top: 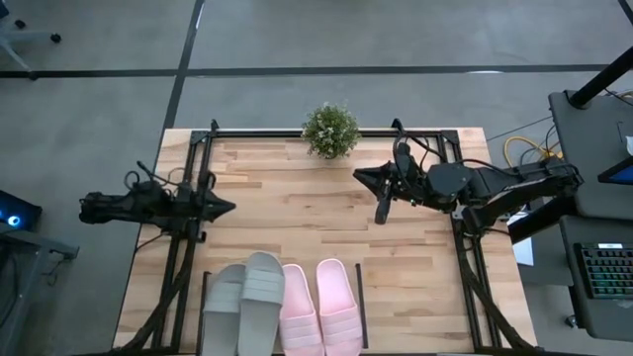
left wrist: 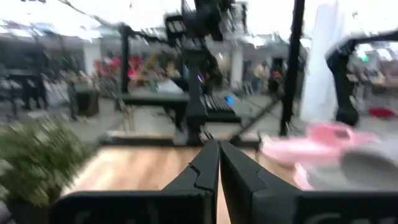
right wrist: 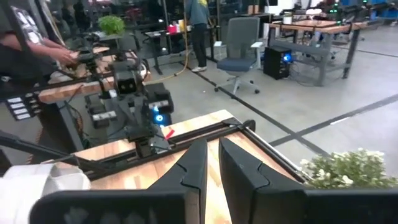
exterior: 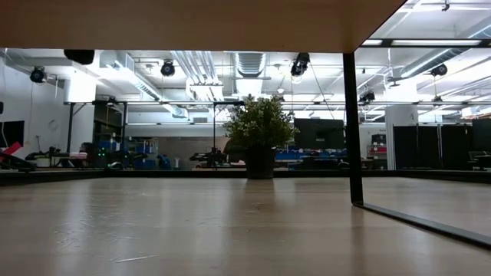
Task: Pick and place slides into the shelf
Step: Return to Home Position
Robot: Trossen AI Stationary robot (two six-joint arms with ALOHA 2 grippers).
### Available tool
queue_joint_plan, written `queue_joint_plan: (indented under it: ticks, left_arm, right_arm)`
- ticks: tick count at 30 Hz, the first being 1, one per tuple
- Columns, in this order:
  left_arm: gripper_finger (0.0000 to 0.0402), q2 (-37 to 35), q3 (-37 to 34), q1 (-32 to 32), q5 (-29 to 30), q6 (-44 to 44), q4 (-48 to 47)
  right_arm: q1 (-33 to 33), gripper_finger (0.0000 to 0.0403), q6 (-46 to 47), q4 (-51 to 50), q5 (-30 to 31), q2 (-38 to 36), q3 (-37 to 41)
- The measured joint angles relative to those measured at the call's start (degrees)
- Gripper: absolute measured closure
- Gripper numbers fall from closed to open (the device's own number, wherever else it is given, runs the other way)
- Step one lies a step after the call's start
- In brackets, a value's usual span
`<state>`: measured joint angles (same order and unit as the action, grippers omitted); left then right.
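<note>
Four slides lie side by side on top of the shelf at the table's near edge, soles down: a grey-green pair (top: 244, 300) and a pale pink pair (top: 320, 307). Seen from above, they sit between the shelf's thin black upright bars (top: 203, 309). The left wrist view shows a pink slide (left wrist: 317, 146) and a grey one (left wrist: 367, 169), blurred. The low view shows one black upright (exterior: 351, 130) and no slides. My left gripper (top: 229, 208) (left wrist: 219, 152) is shut and holds nothing, at the table's left side, pointing level toward the right. My right gripper (top: 358, 175) (right wrist: 212, 149) is shut and holds nothing, high over the far right part, pointing left.
A small potted plant (top: 330, 130) (exterior: 259, 134) stands at the middle of the far edge. Black arm frames (top: 183, 267) (top: 473, 277) run along both sides. Bare wood (top: 297, 213) lies between the grippers. A person (right wrist: 25, 43) stands beyond the table.
</note>
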<state>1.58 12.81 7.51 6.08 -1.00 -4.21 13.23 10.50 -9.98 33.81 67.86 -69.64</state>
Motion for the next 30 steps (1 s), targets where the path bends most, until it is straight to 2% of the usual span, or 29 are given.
queue_joint_plan:
  ticks: [3,6,10,15,21,24,27,30]
  left_arm:
    - [0.0401,0.0,-1.51,0.04,-1.41,-2.4,-1.79]
    - [0.0401,0.0,-5.87,0.0,-2.39,-5.81,4.47]
    - [0.0401,0.1,-11.32,0.0,-1.83,-6.11,19.31]
    - [0.0401,0.04,-11.95,0.0,-1.09,-5.44,21.35]
    - [0.0401,0.04,-11.97,0.0,-1.11,2.95,22.57]
    - [0.0401,0.36,-11.92,0.0,-1.11,3.05,22.72]
    - [0.0401,0.67,-12.01,0.0,-1.11,2.96,20.19]
    - [0.0401,1.01,-12.06,0.0,-1.1,2.96,18.04]
  right_arm:
    - [0.12,0.0369,-0.02,3.4,-1.83,0.1,1.07]
    - [0.51,0.0369,-1.51,12.57,-5.56,0.47,4.68]
    - [2.53,0.0369,-4.44,31.15,-8.52,0.82,14.14]
    - [4.98,0.0374,-4.98,41.15,-9.59,-2.71,26.61]
    - [5.51,0.0393,-7.64,41.59,-10.28,-16.26,39.43]
    - [5.51,0.0394,-8.03,41.6,-10.27,-26.92,46.76]
    - [5.51,0.0394,-3.86,39.2,-10.26,-37.8,54.3]
    - [5.62,0.0394,-3.81,35.14,-11.25,-45.7,59.94]
